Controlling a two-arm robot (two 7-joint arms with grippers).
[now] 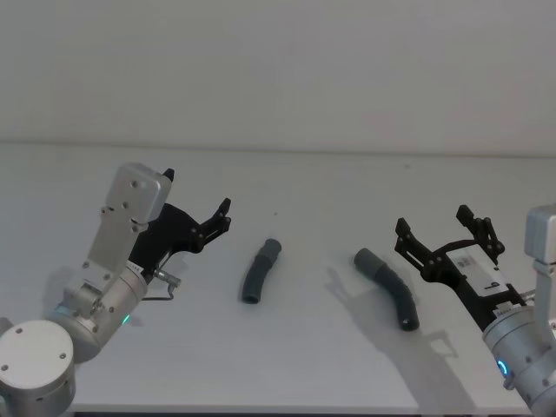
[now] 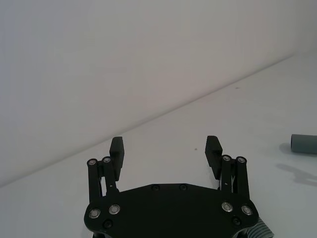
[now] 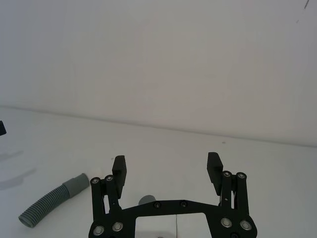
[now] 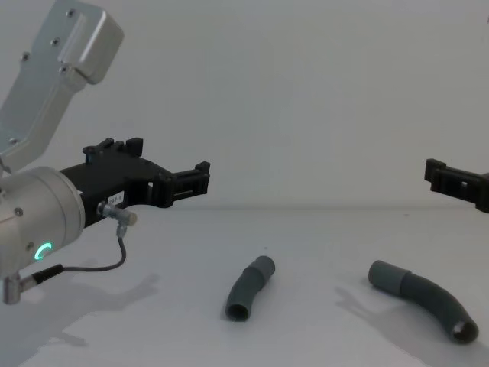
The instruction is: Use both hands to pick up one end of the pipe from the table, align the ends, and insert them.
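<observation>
Fingers (image 2: 117,147) spread, empty: left gripper (image 1: 196,191), right gripper (image 1: 432,218). Left pipe piece (image 1: 260,273), right pipe piece (image 1: 389,288) apart on surface (image 1: 313,365). Grasp, alignment, insertion outstanding.

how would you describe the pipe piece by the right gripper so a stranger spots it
On the white table, two dark grey tube pieces lie side by side. The right pipe piece lies beside the open right gripper. It is longer and more sharply bent than the left pipe piece, which is nearly straight.
</observation>
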